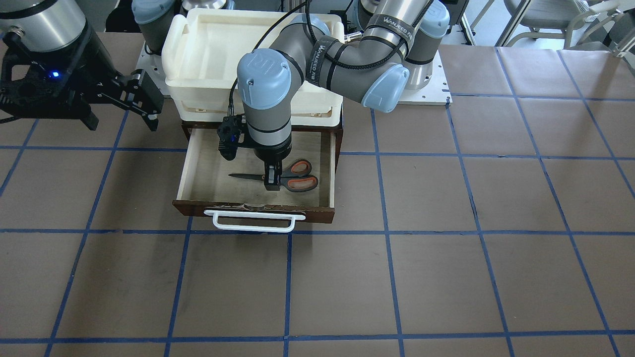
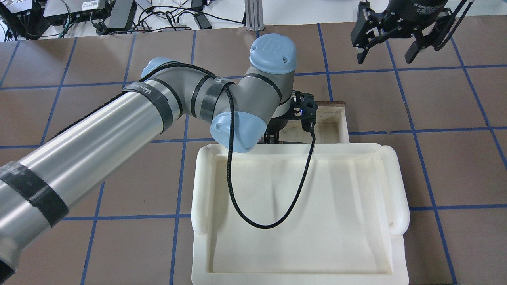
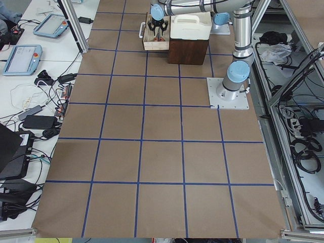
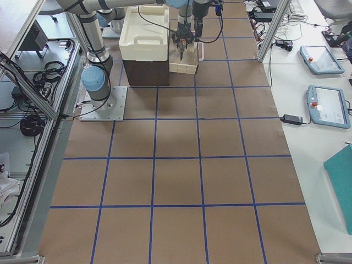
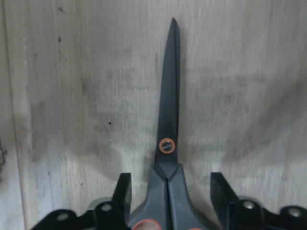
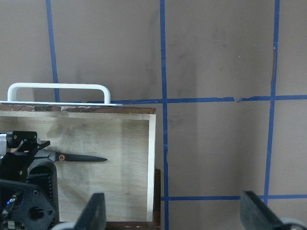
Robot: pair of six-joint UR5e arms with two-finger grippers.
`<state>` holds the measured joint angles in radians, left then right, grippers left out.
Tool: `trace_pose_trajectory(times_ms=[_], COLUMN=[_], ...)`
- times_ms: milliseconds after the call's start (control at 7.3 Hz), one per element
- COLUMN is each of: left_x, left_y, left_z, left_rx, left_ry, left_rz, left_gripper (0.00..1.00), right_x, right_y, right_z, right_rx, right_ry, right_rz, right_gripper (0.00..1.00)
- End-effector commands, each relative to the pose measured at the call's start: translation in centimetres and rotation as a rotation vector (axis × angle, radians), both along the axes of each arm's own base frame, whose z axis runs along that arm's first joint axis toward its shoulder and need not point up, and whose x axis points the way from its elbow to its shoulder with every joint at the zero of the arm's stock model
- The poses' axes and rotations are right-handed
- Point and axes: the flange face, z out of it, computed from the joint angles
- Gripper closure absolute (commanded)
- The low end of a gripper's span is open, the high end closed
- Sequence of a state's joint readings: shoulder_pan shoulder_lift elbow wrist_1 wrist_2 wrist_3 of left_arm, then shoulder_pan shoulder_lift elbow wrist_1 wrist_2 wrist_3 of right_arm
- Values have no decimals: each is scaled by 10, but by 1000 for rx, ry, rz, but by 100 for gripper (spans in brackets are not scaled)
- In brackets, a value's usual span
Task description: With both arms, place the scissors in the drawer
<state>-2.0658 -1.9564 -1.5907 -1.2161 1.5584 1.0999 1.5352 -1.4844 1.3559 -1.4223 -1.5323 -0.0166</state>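
Two grippers stand open. The left gripper [image 1: 272, 181] reaches into the pulled-out drawer [image 1: 184, 178], its fingers [image 5: 123, 194] straddling the scissors [image 1: 297, 182] near the pivot with a gap on each side. The scissors lie flat on the drawer floor, about midway between its front and back. The right gripper [image 1: 123, 124] hangs spread wide, empty, beside the cream bin [image 1: 198, 79].

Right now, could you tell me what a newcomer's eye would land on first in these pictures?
Probably the left arm's claw, down inside the open drawer, its jaws spread either side of the scissors lying on the pale floor. Next, the right claw, open and empty, hanging above the table off to the drawer's side.
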Motion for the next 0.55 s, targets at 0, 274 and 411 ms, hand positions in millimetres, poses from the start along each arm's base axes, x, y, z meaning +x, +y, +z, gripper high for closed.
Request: trace_pose_trajectory(times_ms=[0, 274, 411], left_x=[-1, -1, 1], left_y=[0, -1, -1], left_z=[2, 28, 45], left_rx=[-11, -47, -58], left_ry=[6, 35, 75], left_rz=[-1, 6, 33], left_gripper=[13, 13, 13], right_x=[0, 1, 1], right_y=[0, 3, 3], right_z=[-2, -7, -6], right_rx=[3, 6, 5], right_ry=[0, 0, 0], right_rz=[-1, 1, 1], right_gripper=[0, 0, 0])
